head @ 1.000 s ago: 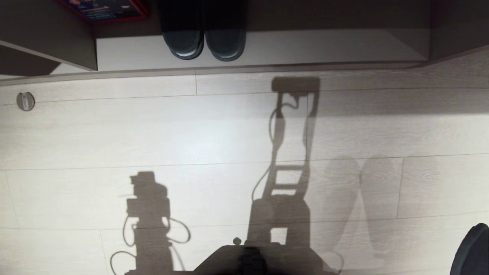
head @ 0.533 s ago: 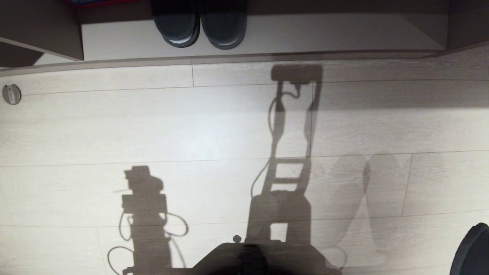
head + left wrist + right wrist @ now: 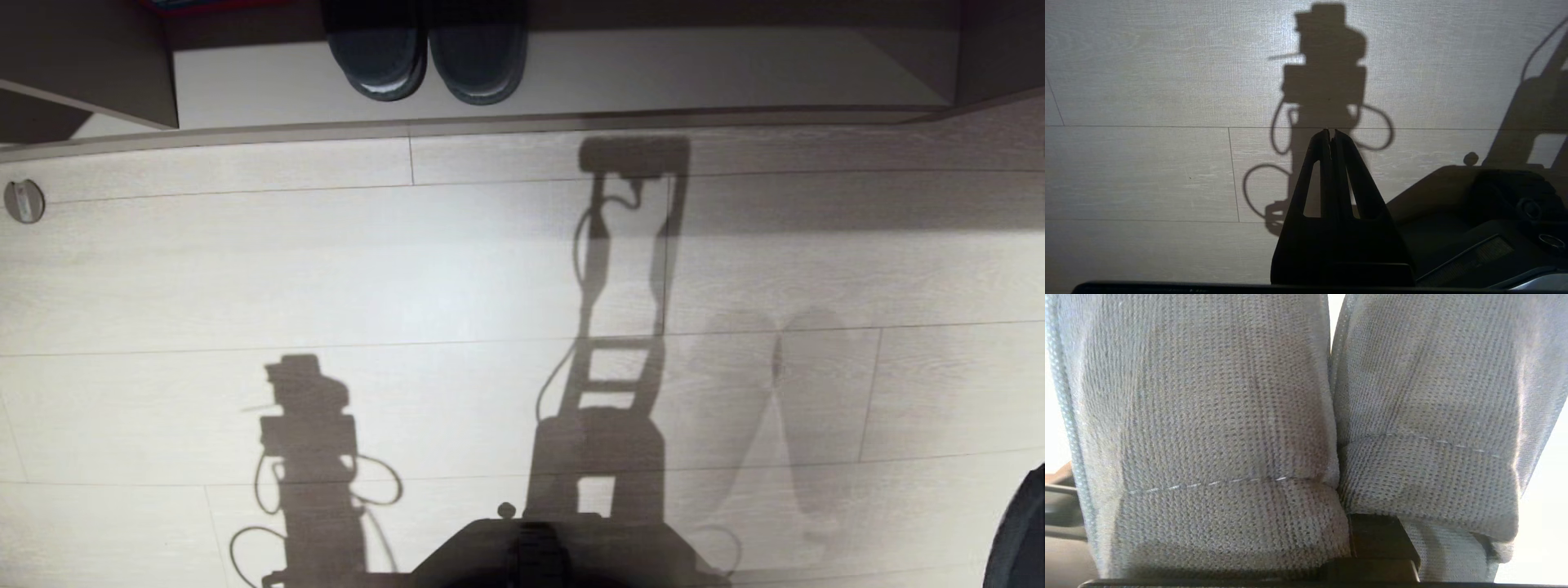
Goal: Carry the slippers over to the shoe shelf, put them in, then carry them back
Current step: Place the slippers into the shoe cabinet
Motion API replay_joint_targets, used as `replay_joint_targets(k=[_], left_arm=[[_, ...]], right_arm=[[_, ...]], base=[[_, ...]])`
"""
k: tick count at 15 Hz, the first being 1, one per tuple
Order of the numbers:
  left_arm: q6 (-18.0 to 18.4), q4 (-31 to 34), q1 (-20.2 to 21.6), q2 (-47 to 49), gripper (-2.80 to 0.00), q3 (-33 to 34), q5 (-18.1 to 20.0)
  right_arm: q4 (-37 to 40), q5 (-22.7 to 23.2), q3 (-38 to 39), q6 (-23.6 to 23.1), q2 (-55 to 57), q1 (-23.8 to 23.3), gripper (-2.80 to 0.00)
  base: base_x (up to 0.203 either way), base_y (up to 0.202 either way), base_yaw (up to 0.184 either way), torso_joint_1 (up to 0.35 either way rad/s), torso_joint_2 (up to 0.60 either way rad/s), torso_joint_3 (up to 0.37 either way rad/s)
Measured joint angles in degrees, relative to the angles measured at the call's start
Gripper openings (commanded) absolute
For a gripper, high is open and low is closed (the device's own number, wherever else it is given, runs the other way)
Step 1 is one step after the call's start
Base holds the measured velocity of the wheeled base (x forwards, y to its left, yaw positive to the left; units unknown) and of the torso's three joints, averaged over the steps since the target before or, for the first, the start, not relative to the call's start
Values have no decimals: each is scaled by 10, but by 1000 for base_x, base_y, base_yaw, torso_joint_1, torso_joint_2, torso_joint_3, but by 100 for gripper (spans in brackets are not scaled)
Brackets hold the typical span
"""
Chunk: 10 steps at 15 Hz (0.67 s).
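Grey-blue ribbed fabric slippers with pale stitch lines fill the space before the right jaws. Shiny black sandals stand on the plain white shelf; the plank floor is pale.

A shiny black pair of sandals is seen side by side — toes outward; a round metal disc is set in the pale plank floor.

Slippers — ribbed matt cloth, floor — pale wood-grain planks
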State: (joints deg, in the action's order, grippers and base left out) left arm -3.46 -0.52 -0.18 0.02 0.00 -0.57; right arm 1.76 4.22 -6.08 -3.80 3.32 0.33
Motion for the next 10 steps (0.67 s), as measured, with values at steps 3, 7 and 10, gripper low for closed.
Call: replay_joint_targets(k=[3, 7, 10], left_arm=[[0, 0, 0, 0, -280, 0, 0], [0, 0, 0, 0, -280, 0, 0], [0, 0, 0, 0, -280, 0, 0]], right_arm=[[-33, 12, -44, 1, 97, 2, -280], [-179, 29, -94, -4, 297, 6, -280], [-257, 47, -165, -8, 450, 17, -280]], base=[[0, 0, 0, 0, 0, 0], [0, 0, 0, 0, 0, 0], [0, 0, 0, 0, 0, 0]])
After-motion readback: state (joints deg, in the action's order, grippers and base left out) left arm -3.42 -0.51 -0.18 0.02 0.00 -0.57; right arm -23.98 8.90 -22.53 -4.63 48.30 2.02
